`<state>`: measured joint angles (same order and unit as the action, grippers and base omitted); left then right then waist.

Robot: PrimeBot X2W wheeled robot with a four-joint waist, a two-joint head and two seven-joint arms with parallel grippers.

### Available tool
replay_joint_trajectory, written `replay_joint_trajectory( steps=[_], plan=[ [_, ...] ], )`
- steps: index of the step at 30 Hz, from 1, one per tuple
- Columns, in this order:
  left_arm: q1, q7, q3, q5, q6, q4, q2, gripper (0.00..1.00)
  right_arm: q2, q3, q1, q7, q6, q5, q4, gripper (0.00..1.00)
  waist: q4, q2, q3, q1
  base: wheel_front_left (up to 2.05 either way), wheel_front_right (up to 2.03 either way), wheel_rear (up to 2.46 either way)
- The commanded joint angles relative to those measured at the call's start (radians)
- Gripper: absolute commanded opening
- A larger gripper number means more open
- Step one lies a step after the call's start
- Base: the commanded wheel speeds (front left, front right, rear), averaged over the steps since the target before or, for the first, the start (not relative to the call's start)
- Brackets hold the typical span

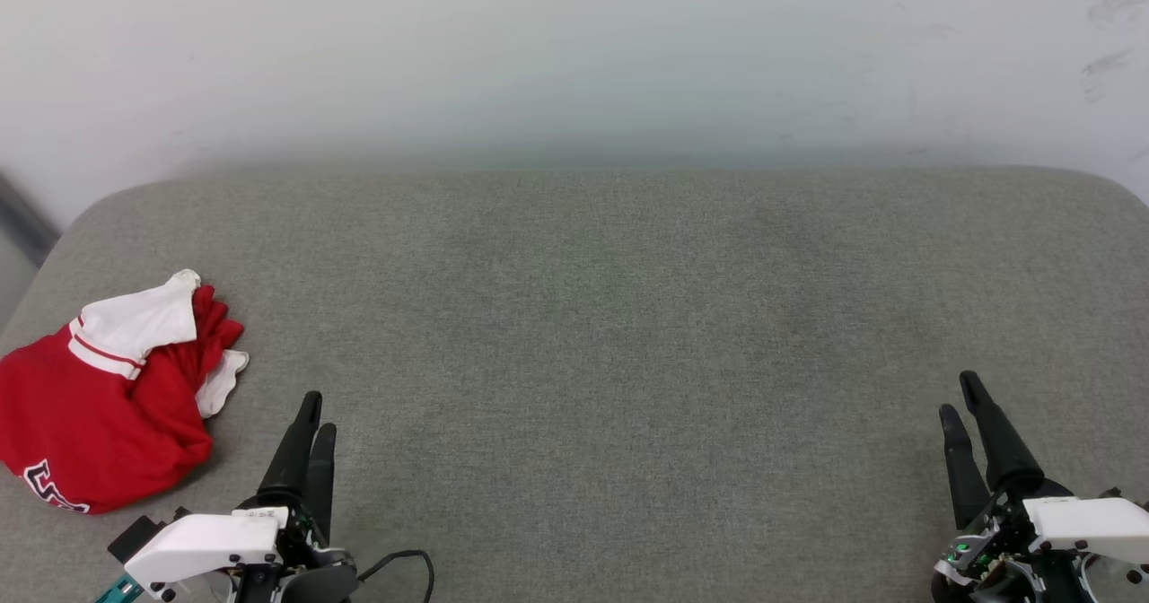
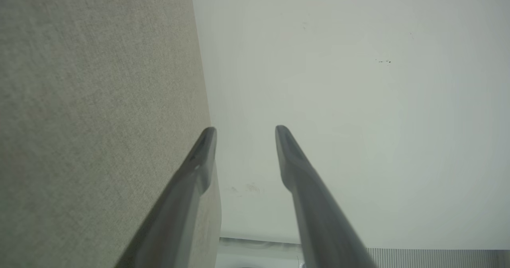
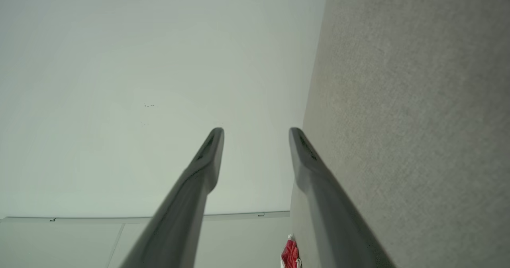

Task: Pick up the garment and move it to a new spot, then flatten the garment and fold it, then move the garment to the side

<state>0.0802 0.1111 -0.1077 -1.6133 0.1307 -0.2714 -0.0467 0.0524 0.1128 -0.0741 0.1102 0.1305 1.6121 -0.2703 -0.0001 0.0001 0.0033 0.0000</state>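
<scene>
Closest to the lens, the left pincer (image 1: 320, 412) and the right pincer (image 1: 958, 393) sit low at the near edge of the grey fabric-covered counter (image 1: 610, 316).

At far left, the garment (image 1: 90, 406) lies crumpled in a heap, red body bunched with a white striped sleeve flopped on top. It lies straight on the counter, not in any bin or basket, and runs out to the left edge of the head view. Just right of it, apart from the cloth, the left pincer is released; its wrist view shows the fingers (image 2: 203, 152) spread with nothing between them. The counter's middle is bare. At far right, well apart from the garment, the right pincer is likewise released and holds nothing.

Pickup has not begun, I judge. The risk is a shallow pinch that catches only the loose sleeve or one layer. The heap would then unroll, trail, and perhaps slide off the counter's left edge.
</scene>
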Motion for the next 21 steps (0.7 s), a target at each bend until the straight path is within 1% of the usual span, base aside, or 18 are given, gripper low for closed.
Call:
replay_joint_trajectory(
  steps=[1,9,13,18,21],
  plan=[
    [0.022,-0.009,0.009,0.003,0.0,0.021,-0.002,1.0,0.0,-0.003,-0.02,-0.008,0.0,-0.003,0.023,1.0,0.0,-0.0001,0.0,0.0,0.0,0.0,0.0],
    [0.032,-0.051,0.058,0.019,0.0,0.051,-0.002,1.0,0.0,-0.021,-0.014,-0.047,0.0,-0.016,0.055,1.0,-0.001,-0.0001,0.001,0.0,0.0,0.0,0.0],
    [0.035,-0.071,0.074,0.049,0.0,0.071,-0.003,1.0,0.005,-0.032,-0.013,-0.067,0.0,-0.034,0.07,1.0,-0.001,-0.0001,0.002,0.0,0.0,0.0,0.0],
    [0.036,-0.093,0.086,0.16,0.0,0.09,-0.007,1.0,0.021,-0.051,-0.012,-0.092,0.0,-0.099,0.084,1.0,-0.002,-0.0001,0.002,0.0,0.0,0.0,0.0],
    [0.037,-0.106,0.092,0.229,0.0,0.102,-0.005,1.0,0.032,-0.055,-0.014,-0.105,0.0,-0.18,0.094,1.0,-0.002,-0.0001,0.002,0.0,0.0,0.0,0.0]
  ],
)
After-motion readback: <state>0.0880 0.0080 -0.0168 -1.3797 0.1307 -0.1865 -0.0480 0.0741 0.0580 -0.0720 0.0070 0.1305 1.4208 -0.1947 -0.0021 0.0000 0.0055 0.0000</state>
